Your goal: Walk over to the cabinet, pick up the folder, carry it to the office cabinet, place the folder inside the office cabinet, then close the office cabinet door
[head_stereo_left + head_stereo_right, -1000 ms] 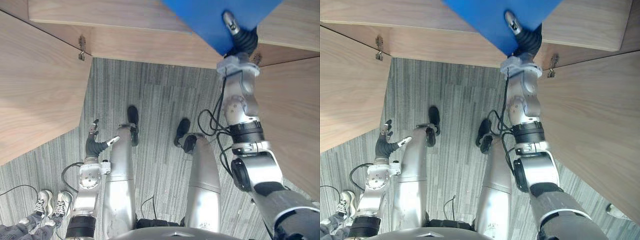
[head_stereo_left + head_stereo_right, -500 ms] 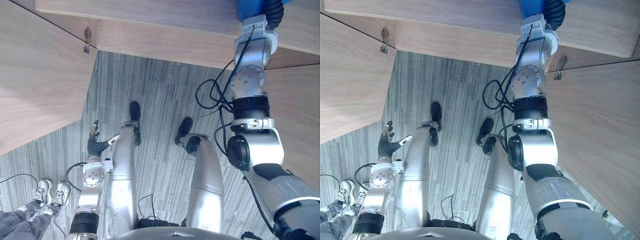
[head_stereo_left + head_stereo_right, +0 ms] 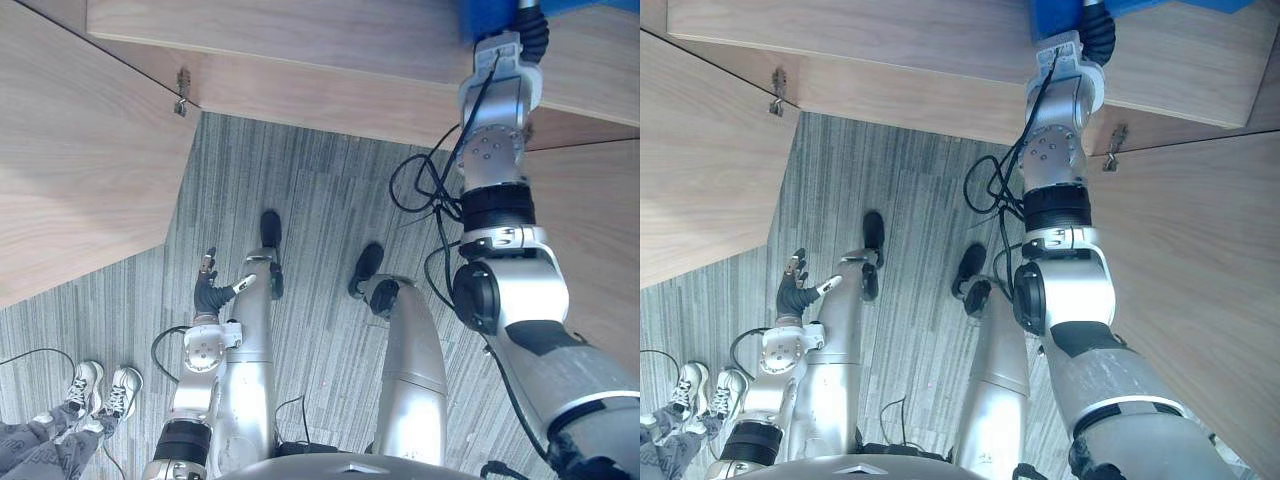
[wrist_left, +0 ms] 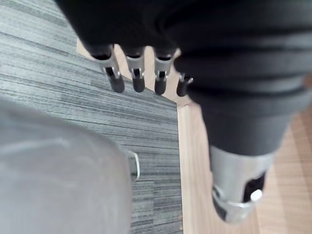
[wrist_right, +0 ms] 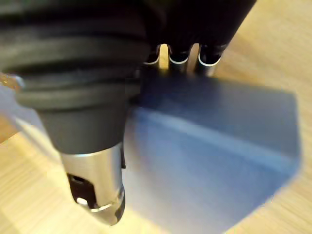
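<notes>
The right robot hand (image 5: 87, 97) reaches high into the office cabinet (image 3: 300, 60), grasping the blue folder (image 5: 214, 146): its thumb lies on the near face and its fingers (image 5: 178, 61) curl over the far edge. The folder sits over pale wood inside the cabinet, but it cannot be told whether it already rests on that shelf or hangs just above it. The left robot hand (image 3: 210, 292) hangs low at the robot's side over the carpet (image 3: 320, 190), fingers relaxed and holding nothing.

Placing looks nearly done, so the risks lie in the release. If the fingers let go before the folder is fully supported, it would likely tip or slide forward and drop to the carpet. A folder left tilted or sticking out past the cabinet's front edge would probably stop a door from shutting flush. Pulling the arm back with a fingertip caught on the far edge could drag the folder out with it.

Both doors stand wide open — the left door (image 3: 70, 170) and the right door (image 3: 1200, 280), the latter close beside the raised arm. A hasty withdrawal might knock that door. A person's shoes (image 3: 100, 388) stand near the robot's left side, a hazard should the left door be swung from there.
</notes>
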Controlling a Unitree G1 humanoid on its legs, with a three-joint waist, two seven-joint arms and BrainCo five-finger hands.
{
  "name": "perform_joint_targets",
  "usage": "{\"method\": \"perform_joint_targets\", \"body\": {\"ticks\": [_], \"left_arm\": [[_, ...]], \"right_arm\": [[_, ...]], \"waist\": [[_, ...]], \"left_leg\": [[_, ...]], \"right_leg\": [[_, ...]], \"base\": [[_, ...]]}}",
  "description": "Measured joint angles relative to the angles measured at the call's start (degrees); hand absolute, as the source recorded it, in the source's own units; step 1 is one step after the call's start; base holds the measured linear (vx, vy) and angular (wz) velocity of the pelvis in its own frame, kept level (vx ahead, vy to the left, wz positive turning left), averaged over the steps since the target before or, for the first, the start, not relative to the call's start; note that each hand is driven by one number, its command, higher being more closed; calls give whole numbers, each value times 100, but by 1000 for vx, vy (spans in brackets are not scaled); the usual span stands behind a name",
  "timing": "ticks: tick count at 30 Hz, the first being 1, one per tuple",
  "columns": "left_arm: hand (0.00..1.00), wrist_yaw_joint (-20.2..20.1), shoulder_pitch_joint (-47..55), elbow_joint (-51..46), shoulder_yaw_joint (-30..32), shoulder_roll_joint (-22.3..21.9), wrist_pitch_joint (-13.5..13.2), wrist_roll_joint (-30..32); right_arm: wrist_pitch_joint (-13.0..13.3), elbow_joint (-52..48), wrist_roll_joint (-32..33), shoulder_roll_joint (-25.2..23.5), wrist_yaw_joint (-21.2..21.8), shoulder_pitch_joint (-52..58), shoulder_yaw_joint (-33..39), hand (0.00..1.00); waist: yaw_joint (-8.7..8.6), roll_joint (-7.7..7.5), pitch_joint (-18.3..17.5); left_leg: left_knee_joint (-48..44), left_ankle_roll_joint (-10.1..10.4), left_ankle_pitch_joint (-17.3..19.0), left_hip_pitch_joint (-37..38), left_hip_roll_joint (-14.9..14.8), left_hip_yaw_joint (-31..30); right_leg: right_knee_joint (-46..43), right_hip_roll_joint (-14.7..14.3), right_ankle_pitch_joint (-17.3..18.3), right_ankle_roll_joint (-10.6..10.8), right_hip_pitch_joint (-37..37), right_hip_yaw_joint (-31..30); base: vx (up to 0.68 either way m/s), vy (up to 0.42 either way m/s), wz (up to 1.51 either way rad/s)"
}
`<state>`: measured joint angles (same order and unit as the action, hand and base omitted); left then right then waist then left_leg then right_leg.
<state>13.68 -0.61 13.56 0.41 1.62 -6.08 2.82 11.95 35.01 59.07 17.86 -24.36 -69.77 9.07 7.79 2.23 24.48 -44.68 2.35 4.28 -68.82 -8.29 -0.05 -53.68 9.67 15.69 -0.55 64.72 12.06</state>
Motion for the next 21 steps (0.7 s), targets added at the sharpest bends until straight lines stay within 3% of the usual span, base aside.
{"method": "perform_joint_targets", "body": {"ticks": [10, 21], "left_arm": [[0, -11, 17, 9, -56, 59, 2, -32], [0, -14, 87, 82, -62, 64, 35, -32]], "right_arm": [[-157, 309, -459, 133, 74, -67, -665, 0], [-753, 869, -2717, 138, 520, -110, -1332, 0]], "waist": [[-48, -1, -1], [-199, -9, -74]], "left_leg": [[38, 1, 0, 75, -42, 20], [335, -9, -93, 309, -114, 139]], "right_leg": [[91, -34, -56, -8, -71, -16], [456, -132, -236, 1, -284, -17]], "base": [[-1, 1, -2], [0, -3, -3]]}}
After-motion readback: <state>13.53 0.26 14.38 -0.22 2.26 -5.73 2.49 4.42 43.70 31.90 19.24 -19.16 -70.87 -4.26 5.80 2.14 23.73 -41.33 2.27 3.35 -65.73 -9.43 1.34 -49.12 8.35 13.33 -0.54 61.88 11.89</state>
